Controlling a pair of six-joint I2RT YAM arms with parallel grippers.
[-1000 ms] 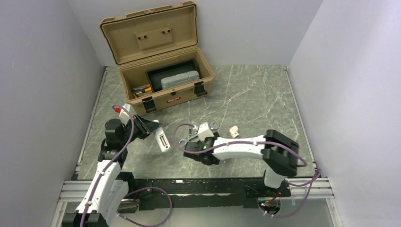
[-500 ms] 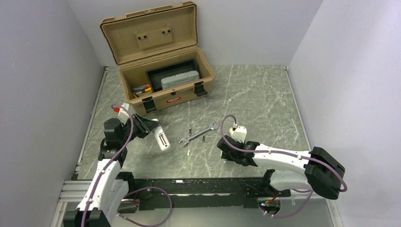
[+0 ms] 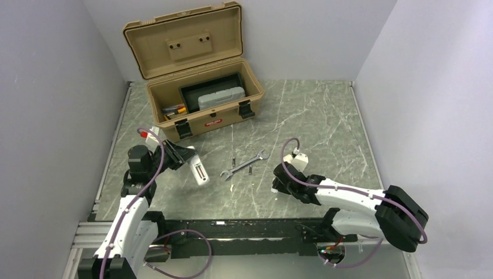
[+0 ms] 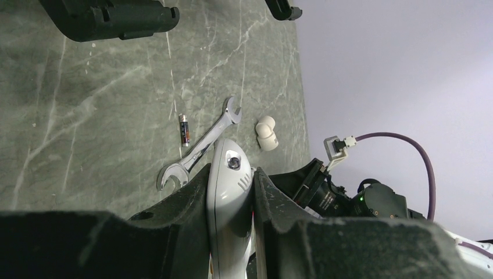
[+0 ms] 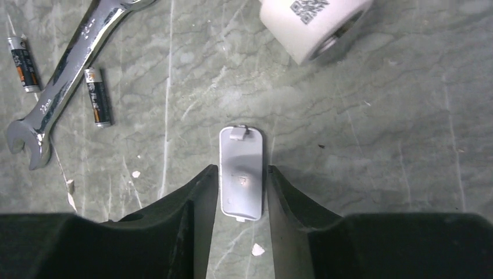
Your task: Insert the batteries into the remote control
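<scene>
White rounded remote control [image 4: 228, 187] held in left gripper [image 4: 231, 173]; right gripper [image 5: 242, 169] straddles flat cover [image 5: 241, 177], grip unclear.

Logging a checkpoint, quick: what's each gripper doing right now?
Left gripper: closed, holding the remote control.
Right gripper: fingers either side of the battery cover lying on the table; grip cannot be told.

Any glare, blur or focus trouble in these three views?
Top external: even light, soft shadows, no glare. Left wrist: left claw fills the bottom, dark, little detail. Right wrist: specular glare on the silver open-ended steel wrench; green marbled table veins sharp.
</scene>
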